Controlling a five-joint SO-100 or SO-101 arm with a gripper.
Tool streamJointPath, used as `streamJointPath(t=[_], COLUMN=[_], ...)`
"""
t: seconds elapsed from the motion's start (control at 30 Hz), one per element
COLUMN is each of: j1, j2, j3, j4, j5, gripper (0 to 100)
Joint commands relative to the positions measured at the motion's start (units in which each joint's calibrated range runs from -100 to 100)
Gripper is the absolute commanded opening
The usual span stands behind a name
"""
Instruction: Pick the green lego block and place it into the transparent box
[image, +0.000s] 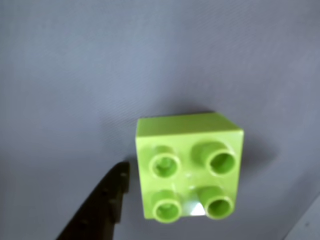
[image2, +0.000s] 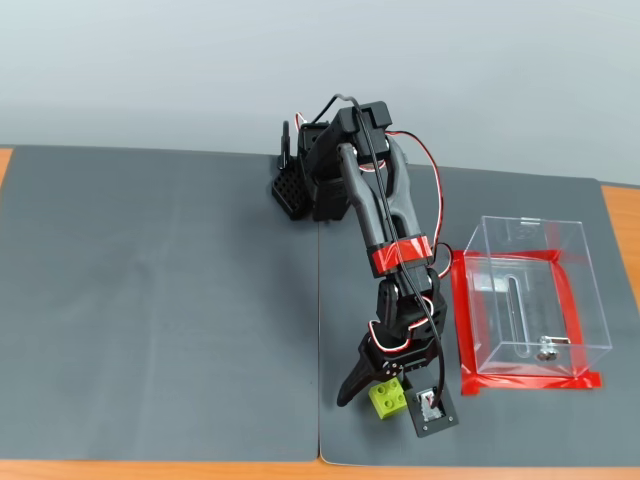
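Observation:
The green lego block rests studs-up on the grey mat near the front edge, left of the transparent box. My gripper is lowered around the block and open, with one dark finger to its left and the other jaw to its right. In the wrist view the green lego block fills the lower centre. The dark finger stands just to its left with a narrow gap between them, and the other finger is out of frame. The box holds no brick, only a slot and a small metal fitting.
Red tape frames the spot where the box stands. The arm's base sits at the back centre of the grey mat. A seam runs down the mat just left of the gripper. The wooden table edge shows along the front.

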Motion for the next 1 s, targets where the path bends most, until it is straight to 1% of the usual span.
streamJointPath(t=[0.0, 0.07, 0.23, 0.3, 0.5, 0.6, 0.83, 0.97], j1=[0.1, 0.1, 0.1, 0.1, 0.1, 0.1, 0.2, 0.2], j2=[-0.9, -0.9, -0.9, -0.9, -0.9, -0.9, -1.6, -3.6], j3=[-1.1, -1.1, -1.1, -1.1, -1.1, -1.1, -1.1, -3.7], j4=[-0.6, -0.6, -0.6, -0.6, -0.6, -0.5, -0.1, 1.3], j5=[0.2, 0.2, 0.2, 0.2, 0.2, 0.2, 0.2, 0.1], gripper=[43, 40, 25, 21, 16, 10, 9, 9])
